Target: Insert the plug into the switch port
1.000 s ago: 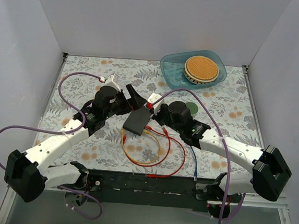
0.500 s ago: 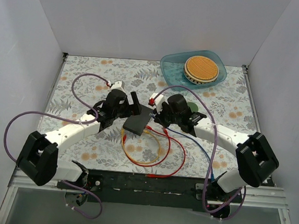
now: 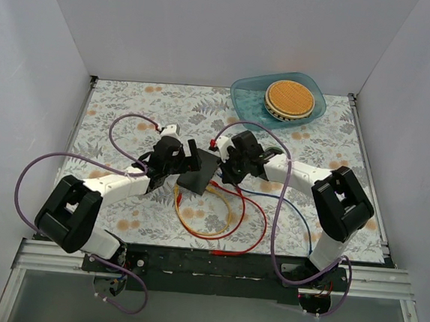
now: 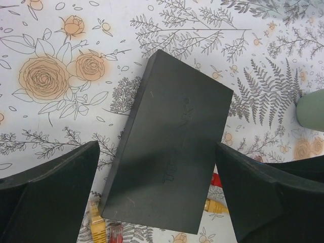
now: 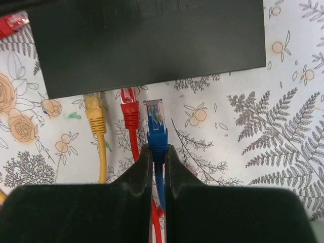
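Top external shows both arms drawn in. The left pincer, wide, now flanks the switch mid-bench. The right pincer, at its 3 o'clock, pinches the blue plug just short of the switch's edge, so insertion looks close.

The worktop is covered by a white sheet printed with grey ferns and orange roses. A flat, matte black rectangular box lies near its middle. Just beside the box's near edge, a thin yellow network cable and a thin red network cable lie looped on the sheet, their plugs reaching that edge. Well beyond the box, toward the far right corner, sits a translucent teal plastic tray. A pale green rounded object, only partly visible, lies near the box's right side.
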You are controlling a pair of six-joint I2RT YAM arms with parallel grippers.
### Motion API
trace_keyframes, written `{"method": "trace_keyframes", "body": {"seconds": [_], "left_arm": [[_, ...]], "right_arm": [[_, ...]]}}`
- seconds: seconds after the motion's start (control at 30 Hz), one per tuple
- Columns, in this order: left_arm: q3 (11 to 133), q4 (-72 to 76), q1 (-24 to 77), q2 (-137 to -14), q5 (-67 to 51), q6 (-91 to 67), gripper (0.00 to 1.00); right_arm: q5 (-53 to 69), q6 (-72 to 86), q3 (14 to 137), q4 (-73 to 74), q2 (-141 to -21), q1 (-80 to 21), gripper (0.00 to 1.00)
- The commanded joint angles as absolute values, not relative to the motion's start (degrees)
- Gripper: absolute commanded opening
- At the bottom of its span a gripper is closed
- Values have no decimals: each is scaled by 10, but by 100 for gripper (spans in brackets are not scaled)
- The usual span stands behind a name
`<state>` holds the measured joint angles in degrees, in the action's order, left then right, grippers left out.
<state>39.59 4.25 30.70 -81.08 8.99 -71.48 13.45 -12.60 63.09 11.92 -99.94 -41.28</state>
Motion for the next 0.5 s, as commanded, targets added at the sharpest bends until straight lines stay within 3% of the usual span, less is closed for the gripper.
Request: {"method": "trace_keyframes", "body": {"seconds": [0.0,0.47], "left_arm": [[377,111,300,-823,83,-700,96],[327,191,296,-831,69,-700,95]], "right_arm": [[135,-114,661,150,-1010,-404,1],[141,-116,681,147,-1059,-397,1]]}}
